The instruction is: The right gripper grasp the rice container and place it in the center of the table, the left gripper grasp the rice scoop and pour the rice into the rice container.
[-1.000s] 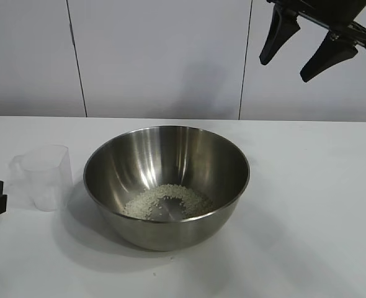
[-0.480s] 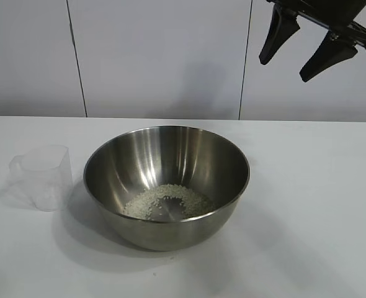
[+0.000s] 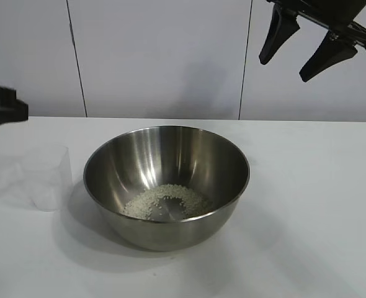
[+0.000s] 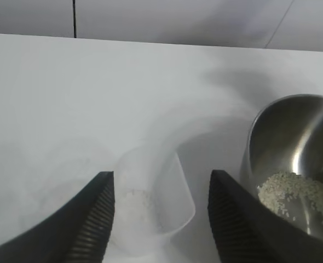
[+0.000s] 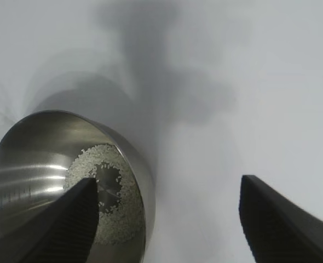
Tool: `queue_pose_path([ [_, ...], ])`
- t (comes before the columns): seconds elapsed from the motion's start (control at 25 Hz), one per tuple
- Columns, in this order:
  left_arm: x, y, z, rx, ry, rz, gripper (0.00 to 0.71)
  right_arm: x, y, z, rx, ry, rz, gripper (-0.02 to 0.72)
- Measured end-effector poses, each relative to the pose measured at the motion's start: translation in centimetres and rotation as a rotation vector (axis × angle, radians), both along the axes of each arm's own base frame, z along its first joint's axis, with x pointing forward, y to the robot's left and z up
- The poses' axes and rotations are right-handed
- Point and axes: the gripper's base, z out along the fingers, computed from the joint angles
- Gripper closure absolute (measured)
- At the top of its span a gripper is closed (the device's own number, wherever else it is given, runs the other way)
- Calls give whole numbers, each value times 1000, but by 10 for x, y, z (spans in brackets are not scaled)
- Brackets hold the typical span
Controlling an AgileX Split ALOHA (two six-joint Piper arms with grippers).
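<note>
The rice container (image 3: 166,186), a shiny steel bowl, stands mid-table with a ring of rice (image 3: 167,202) on its bottom. The rice scoop (image 3: 44,177), a translucent plastic cup, stands upright on the table to the bowl's left. A black part of the left arm (image 3: 2,108) shows at the left edge, above the cup. In the left wrist view my left gripper (image 4: 161,175) is open above the scoop (image 4: 156,203), which holds a few grains and is not touched. My right gripper (image 3: 285,69) hangs open high at the back right, with the bowl (image 5: 52,181) below it.
The white table (image 3: 307,205) stretches bare to the right of the bowl and in front of it. A pale panelled wall (image 3: 164,56) closes the back.
The left arm, low at the table's left edge a second ago, left the view and now shows higher at that edge. Cup, bowl and right gripper have not moved.
</note>
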Motion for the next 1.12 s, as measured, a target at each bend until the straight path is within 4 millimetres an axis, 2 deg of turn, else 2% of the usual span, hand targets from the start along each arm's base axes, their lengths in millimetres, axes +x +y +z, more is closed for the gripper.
queue_pose_path([
  [0.2, 27, -26, 76, 112, 32, 73, 329, -1, 2, 1, 27, 11, 5, 208],
  [0.28, 35, -42, 94, 166, 82, 66, 329, -2, 4, 1, 43, 13, 17, 208],
  [0.36, 45, -59, 108, 145, 158, 38, 329, -2, 6, 2, 61, 17, 28, 208],
  [0.48, 62, -80, 106, 88, 318, -43, 329, -3, 8, 2, 84, 23, 33, 208],
  [0.56, 74, -90, 94, 48, 414, -97, 329, -4, 8, 2, 91, 29, 40, 208],
  [0.68, 87, -95, 78, 0, 516, -125, 329, -6, 9, 2, 96, 54, 60, 208],
  [0.8, 90, -96, 71, 2, 560, -132, 329, -8, 10, 2, 102, 70, 71, 208],
  [1.12, 89, -98, 98, -4, 570, -156, 325, -13, 23, 2, 127, 98, 116, 208],
])
